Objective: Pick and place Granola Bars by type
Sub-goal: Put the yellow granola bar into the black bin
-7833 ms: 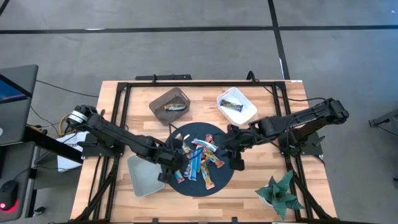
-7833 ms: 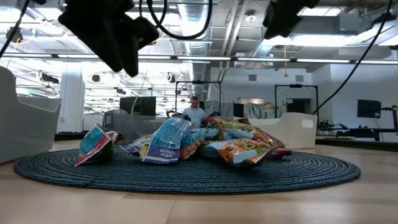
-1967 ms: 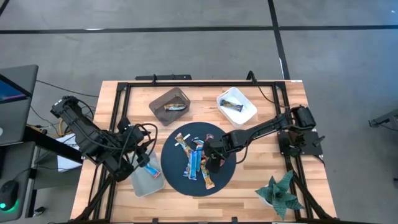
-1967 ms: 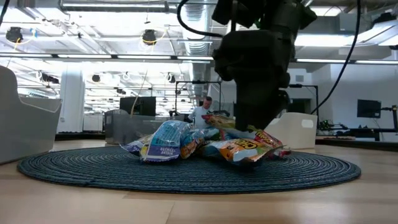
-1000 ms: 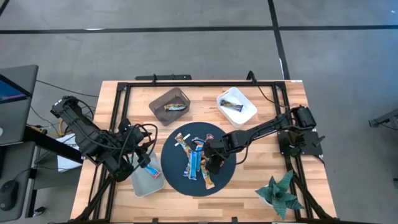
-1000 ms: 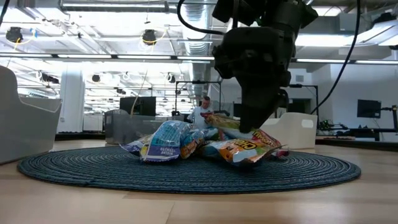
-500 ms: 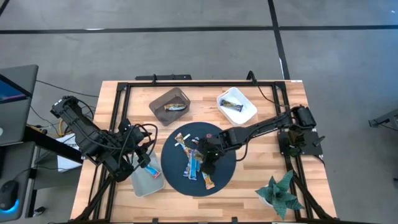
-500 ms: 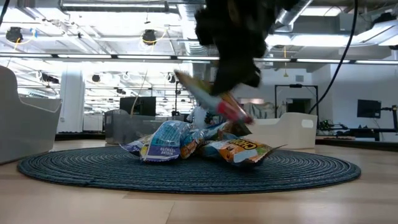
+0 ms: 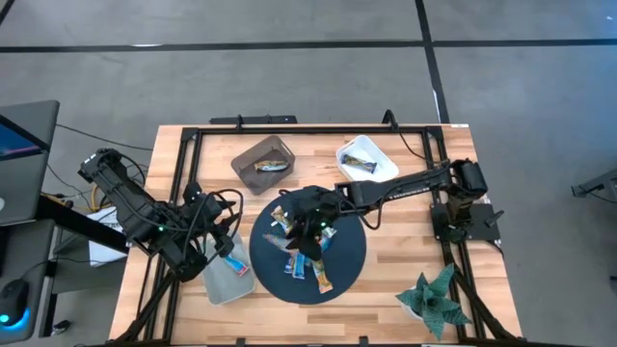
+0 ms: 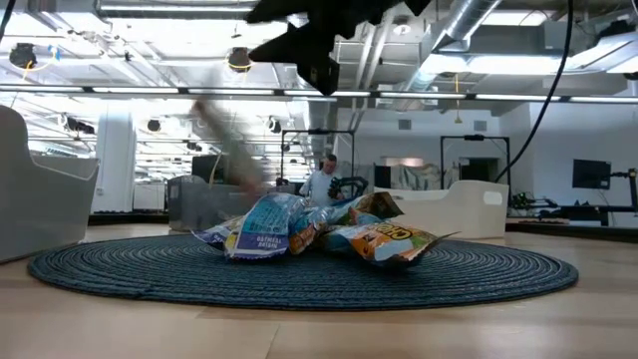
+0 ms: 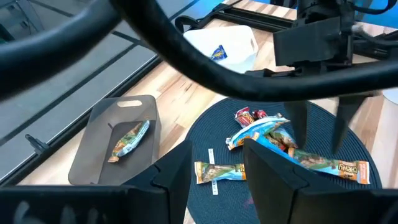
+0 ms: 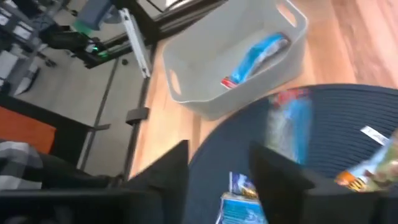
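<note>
Several granola bars in blue, orange and red wrappers lie piled (image 9: 307,258) (image 10: 319,224) on a round dark woven mat (image 9: 345,265). My right gripper (image 9: 307,222) (image 11: 319,127) (image 12: 217,180) hangs open above the pile's left part, fingers pointing down with nothing between them. One bar shows as a blurred streak (image 10: 227,140) (image 12: 289,124), apart from the fingers, in the air over the mat's left side. My left gripper (image 9: 225,253) (image 11: 217,180) waits open over the grey bin (image 9: 217,280), where a blue bar (image 12: 255,59) lies flat.
A brown bin (image 9: 263,161) at the far side holds one bar, and a white bin (image 9: 381,173) to its right holds a dark blue bar. A potted plant (image 9: 434,301) stands at the near right corner. A black frame edges the table. A person (image 10: 321,181) shows in the room beyond.
My right gripper lifted an orange-red bar off the pile, swung up and toward the table's left and far side, then opened and let go. The bar now streaks through the air to the left of the pile. The rest of the pile has stayed put.
</note>
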`<act>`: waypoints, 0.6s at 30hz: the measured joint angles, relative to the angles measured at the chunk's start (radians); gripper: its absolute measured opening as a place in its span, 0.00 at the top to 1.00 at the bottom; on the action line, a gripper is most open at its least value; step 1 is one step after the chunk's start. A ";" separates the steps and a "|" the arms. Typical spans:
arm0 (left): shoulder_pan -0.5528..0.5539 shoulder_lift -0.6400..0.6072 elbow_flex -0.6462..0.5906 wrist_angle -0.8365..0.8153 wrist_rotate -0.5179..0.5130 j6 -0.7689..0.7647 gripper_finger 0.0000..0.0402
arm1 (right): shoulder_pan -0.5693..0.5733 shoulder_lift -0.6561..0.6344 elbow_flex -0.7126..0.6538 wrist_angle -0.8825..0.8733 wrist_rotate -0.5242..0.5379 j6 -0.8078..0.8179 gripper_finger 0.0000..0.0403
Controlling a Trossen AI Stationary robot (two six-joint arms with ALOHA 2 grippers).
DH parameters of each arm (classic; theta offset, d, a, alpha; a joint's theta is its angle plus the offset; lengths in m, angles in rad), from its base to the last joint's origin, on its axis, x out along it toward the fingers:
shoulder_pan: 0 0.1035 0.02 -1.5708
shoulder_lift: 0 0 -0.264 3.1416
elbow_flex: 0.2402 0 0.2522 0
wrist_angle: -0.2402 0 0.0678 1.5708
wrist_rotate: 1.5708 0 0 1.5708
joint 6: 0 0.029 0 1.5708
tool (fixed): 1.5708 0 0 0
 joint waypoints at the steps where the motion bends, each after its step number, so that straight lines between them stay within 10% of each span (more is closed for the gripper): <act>1: 0.000 0.000 0.000 0.000 0.000 -0.003 0.65 | -0.001 0.000 0.000 0.005 -0.008 0.000 0.52; 7: 0.000 0.000 0.000 0.001 0.003 -0.035 0.65 | -0.010 0.000 0.000 -0.078 0.046 0.023 0.27; 18: 0.014 0.029 0.000 0.040 0.035 -0.024 0.65 | -0.034 0.000 0.000 -0.534 0.368 0.089 0.29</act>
